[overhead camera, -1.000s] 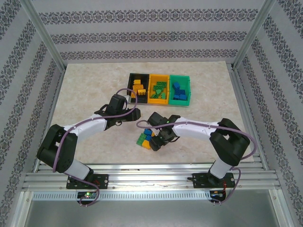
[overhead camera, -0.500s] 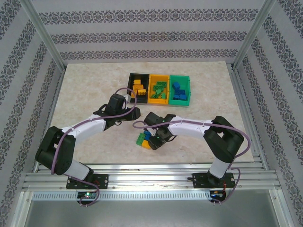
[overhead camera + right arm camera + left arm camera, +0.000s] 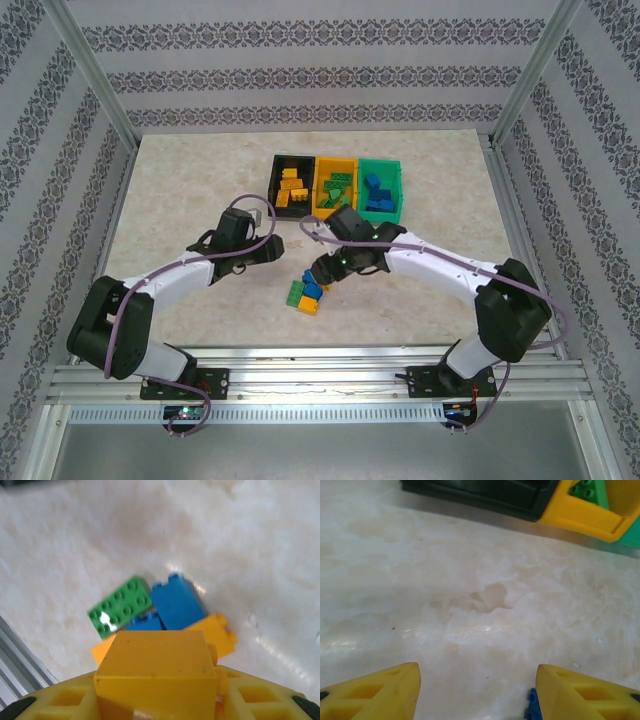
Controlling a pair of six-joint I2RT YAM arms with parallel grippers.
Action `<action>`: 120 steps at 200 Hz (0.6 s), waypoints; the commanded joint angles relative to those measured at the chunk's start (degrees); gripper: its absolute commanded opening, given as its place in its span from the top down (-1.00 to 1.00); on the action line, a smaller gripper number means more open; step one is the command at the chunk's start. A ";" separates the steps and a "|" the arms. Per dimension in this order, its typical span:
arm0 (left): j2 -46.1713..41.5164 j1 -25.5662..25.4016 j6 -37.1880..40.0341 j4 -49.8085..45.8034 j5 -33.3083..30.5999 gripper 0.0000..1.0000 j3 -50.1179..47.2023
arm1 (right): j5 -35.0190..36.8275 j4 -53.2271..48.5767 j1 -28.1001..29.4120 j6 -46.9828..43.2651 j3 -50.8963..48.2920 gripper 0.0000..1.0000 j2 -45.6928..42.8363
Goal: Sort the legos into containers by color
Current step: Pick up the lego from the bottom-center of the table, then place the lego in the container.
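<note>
Top external | left gripper point(image 3: 272, 247) jaws apart, empty, near black bin point(image 3: 276, 178) | that bin holds yellow legos point(image 3: 292, 184) | right gripper point(image 3: 325, 272) clamps yellow brick point(image 3: 156, 667) beside loose pile point(image 3: 304, 296); black bin lies farther out, left of it.

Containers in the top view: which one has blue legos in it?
The green bin, rightmost in the row, holds the blue legos. The black bin holds yellow-orange legos; the middle yellow-orange bin holds green legos.
</note>
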 commanded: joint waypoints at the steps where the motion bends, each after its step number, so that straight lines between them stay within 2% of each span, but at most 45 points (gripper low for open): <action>1: -2.36 1.44 -2.00 3.59 1.73 -0.24 -1.94 | -3.53 5.53 -1.59 1.18 5.03 0.09 2.24; 37: -5.19 2.35 -3.16 2.70 3.36 -0.24 -3.82 | -4.75 9.59 -4.85 4.55 13.55 0.08 11.39; 61: -8.01 2.33 -3.76 2.78 4.28 -0.24 -5.76 | -4.53 9.00 -7.38 7.13 23.22 0.08 19.73; 94: -11.29 2.38 -2.62 -0.20 6.56 -0.24 -6.21 | -2.47 2.36 -10.05 7.74 40.66 0.02 30.79; 120: -14.25 2.36 -2.62 -0.57 7.82 -0.24 -7.66 | -1.92 -3.10 -11.49 7.41 52.12 -0.17 36.80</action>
